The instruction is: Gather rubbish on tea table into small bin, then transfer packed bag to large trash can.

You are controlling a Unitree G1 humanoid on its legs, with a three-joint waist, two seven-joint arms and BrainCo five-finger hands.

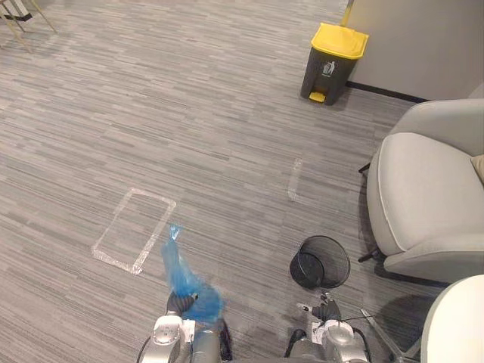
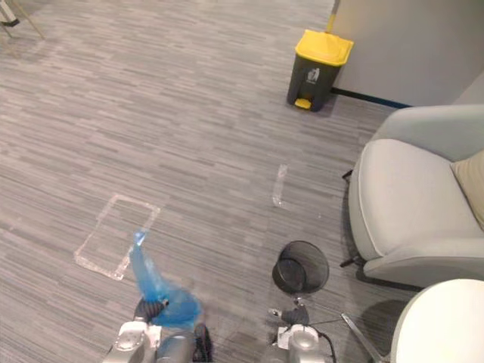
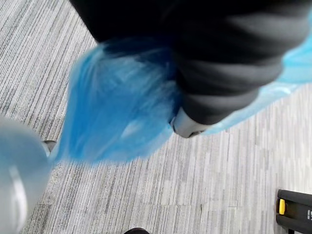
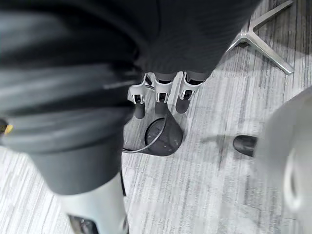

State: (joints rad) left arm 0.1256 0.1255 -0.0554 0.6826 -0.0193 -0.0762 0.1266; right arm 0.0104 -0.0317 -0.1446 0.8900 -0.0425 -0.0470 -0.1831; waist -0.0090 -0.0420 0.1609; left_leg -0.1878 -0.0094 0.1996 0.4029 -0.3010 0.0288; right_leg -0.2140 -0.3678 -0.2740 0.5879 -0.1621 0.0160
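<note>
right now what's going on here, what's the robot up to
The robot's left hand is closed on a blue bag, holding it up over the carpet. Its right hand hangs open with nothing in it, near the small black mesh bin, which stands on the floor beside a grey armchair. The large trash can with the yellow lid is farther ahead by the wall, lid shut, so the bag is not yet in it.

Soft, even indoor light lies over the grey floor (image 1: 189,113). Faint shadows pool under the armchair (image 1: 423,189) and by the mesh bin (image 1: 340,261); the blue bag (image 3: 117,112) looks motion-blurred.
</note>
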